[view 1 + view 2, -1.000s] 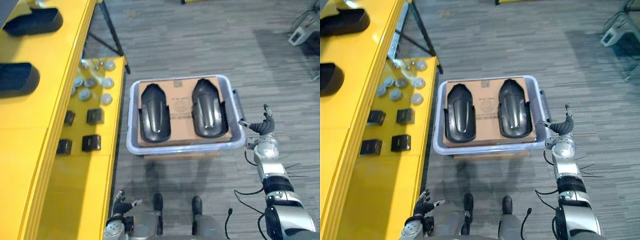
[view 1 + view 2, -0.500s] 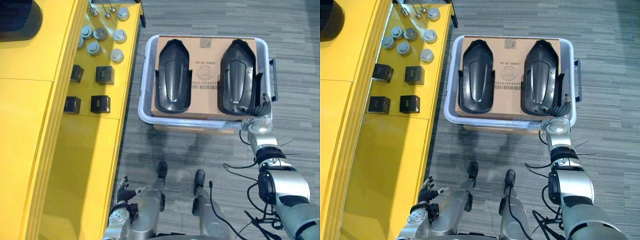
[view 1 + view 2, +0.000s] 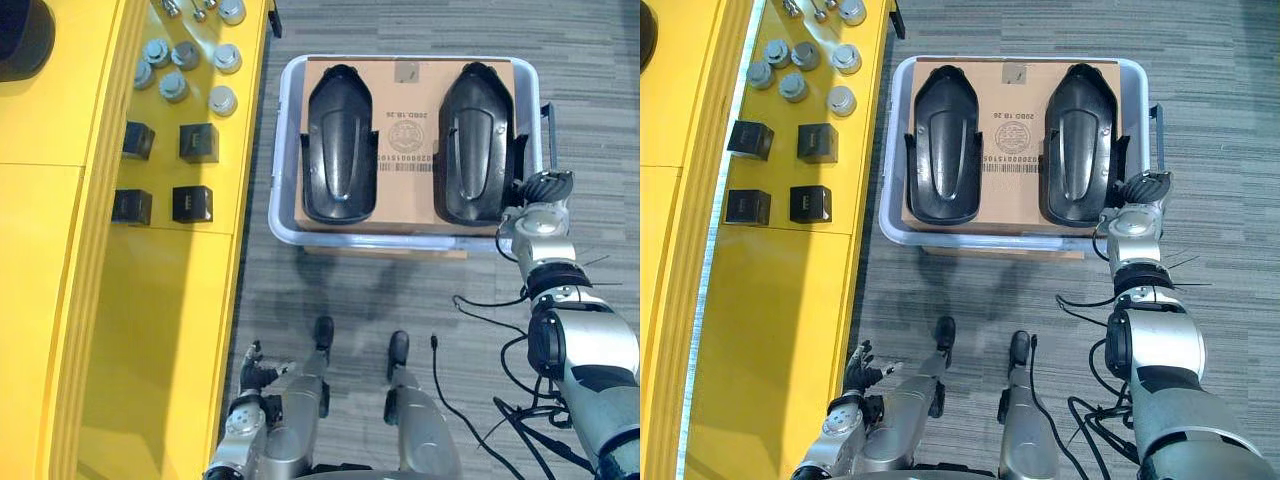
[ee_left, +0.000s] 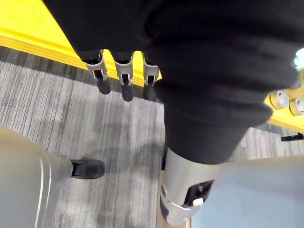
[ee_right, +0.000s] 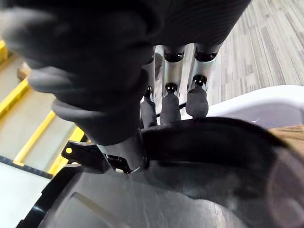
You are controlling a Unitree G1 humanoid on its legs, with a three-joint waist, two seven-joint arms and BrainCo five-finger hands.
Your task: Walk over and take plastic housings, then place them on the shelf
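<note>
Two plastic housings (image 3: 340, 145) lie in the bin (image 3: 282, 150). Right hand (image 3: 541, 190) touches the right housing (image 3: 477, 140), fingers partly closed. Closing them further seems next.

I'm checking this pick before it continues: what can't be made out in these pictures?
- Whether the right hand grips the right housing: its fingers are at the rim, but still closing.
- What lies under the cardboard in the bin: covered by it.
- The dark object on the yellow shelf: cut off by the left eye view's edge.
</note>
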